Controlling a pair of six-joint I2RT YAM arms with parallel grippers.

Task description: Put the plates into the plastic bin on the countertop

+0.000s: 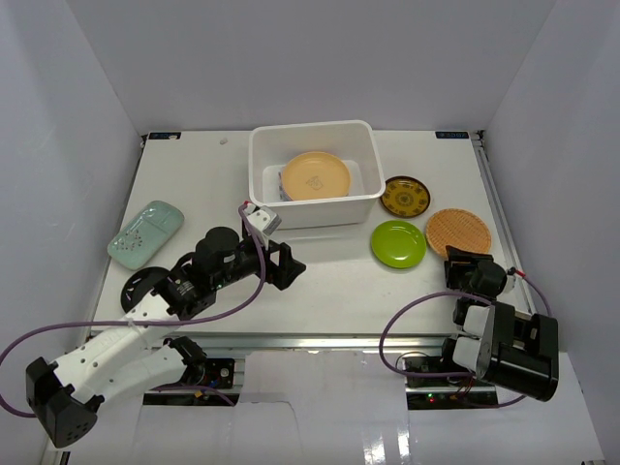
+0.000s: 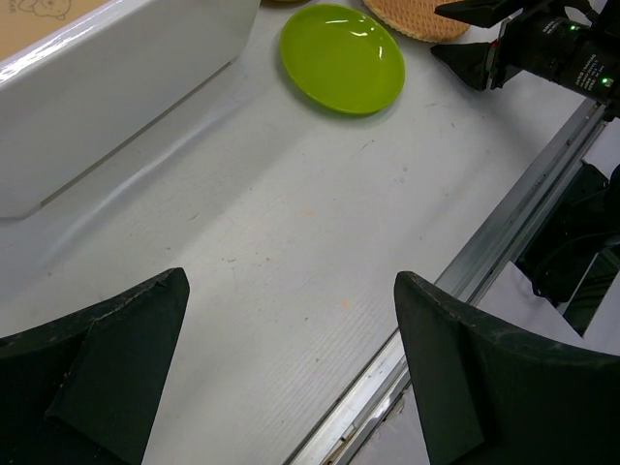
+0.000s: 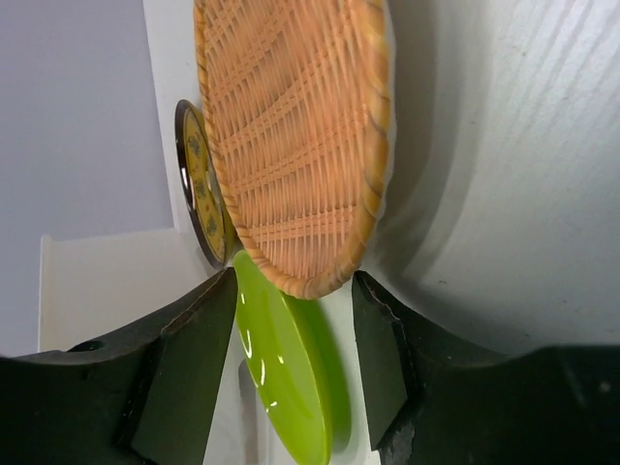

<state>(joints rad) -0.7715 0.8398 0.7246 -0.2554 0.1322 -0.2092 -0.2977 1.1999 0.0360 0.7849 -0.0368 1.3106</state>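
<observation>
Right gripper (image 1: 467, 260) is open fairly wide and holds nothing. The ribbed orange plate (image 1: 458, 232) lies flat on the countertop (image 1: 329, 291) directly ahead of it, away from the arm base. On the right wrist view the plate's near rim (image 3: 310, 281) sits right at the mouth of the fingers (image 3: 184, 358). It looks not yet clamped; whether a pad touches the rim cannot be told. The plate is round, so there is no long axis to line up with, only the rim edge facing the gripper. The lime green plate (image 1: 398, 243) lies just beside it on the left, and the dark yellow-patterned plate (image 1: 405, 196) is beyond that, near the bin wall. The plastic bin (image 1: 262, 194) stands further back and left of the orange plate, with a tan plate (image 1: 315, 176) already inside. Left gripper (image 1: 291, 266) is spread wide and empty, over bare countertop in front of the bin and well apart from the orange plate. The right arm is clearly the nearer one. The likely next move is a rim pinch.
</observation>
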